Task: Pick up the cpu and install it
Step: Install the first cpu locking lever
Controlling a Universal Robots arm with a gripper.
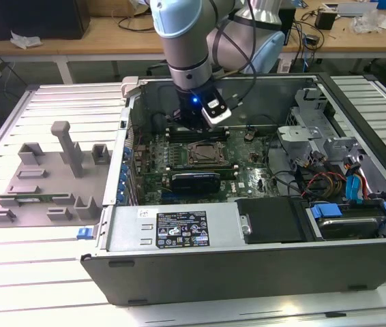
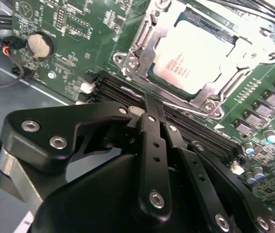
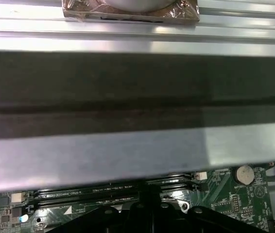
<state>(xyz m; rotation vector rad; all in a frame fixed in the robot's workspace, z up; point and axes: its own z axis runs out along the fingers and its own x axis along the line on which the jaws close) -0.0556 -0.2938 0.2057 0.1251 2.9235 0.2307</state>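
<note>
Nearest the lens in the exterior view is the front wall of the open computer case (image 1: 247, 262), standing on the ribbed tabletop (image 1: 36, 286). Inside, the green motherboard (image 1: 247, 174) lies flat, with the CPU socket (image 1: 206, 154) near its middle. The arm's hand (image 1: 194, 124) hangs low over the board just behind that socket, a blue light glowing on the wrist. On the exterior view's left, well apart from the case, a grey fixture tray (image 1: 43, 180) rests on the tabletop.

Closest in the second wrist view are the hand's (image 2: 153, 108) black linkages. Its fingers (image 2: 153, 104) meet in a narrow tip, drawn together with nothing between them, poised above the black memory slots (image 2: 186, 127). Just beyond them the cpu (image 2: 192, 58) sits in its socket, pale silver top showing through the metal load frame (image 2: 142, 46) that lies around it. A coin cell battery (image 2: 39, 44) sits well off to one side on the board.

The first wrist view shows the hand's dark tip (image 3: 149, 206) against the same memory slots (image 3: 113, 187), with the case's grey wall (image 3: 137, 155) rising behind them, and the coin cell (image 3: 244, 173) near the board's edge.

As a judgement, the task looks far along: the chip appears carried over and seated, and the hand is empty beside it. Whether the retention lever is fully latched cannot be told
</note>
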